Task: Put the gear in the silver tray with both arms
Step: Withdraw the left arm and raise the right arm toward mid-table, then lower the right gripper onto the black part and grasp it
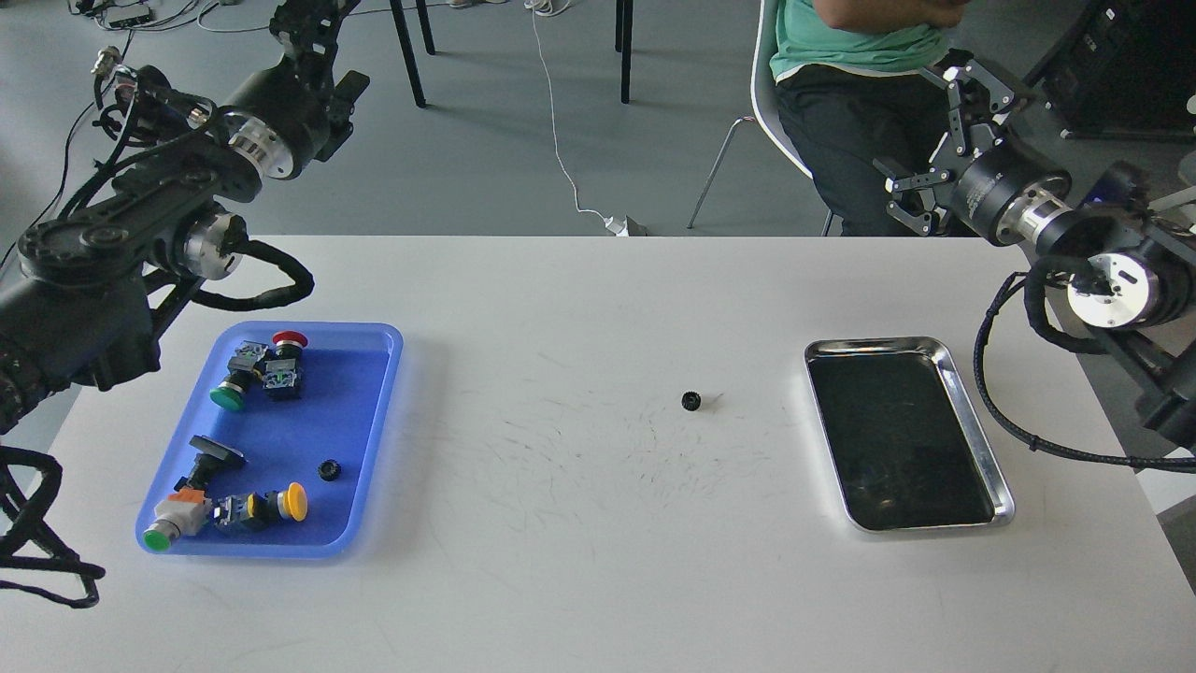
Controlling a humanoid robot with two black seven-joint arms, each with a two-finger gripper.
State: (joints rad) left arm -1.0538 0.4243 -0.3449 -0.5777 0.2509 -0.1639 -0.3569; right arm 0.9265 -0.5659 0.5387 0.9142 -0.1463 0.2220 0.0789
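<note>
A small black gear lies on the white table, a little left of the silver tray, whose dark bottom holds nothing. My left gripper is raised high at the far upper left, beyond the table's back edge, far from the gear; its fingers look spread and empty. My right gripper hangs open and empty above the table's far right corner, behind the silver tray.
A blue plastic tray at the left holds several push buttons and another small black gear. A seated person is behind the table near my right gripper. Black cable loops hang off both arms.
</note>
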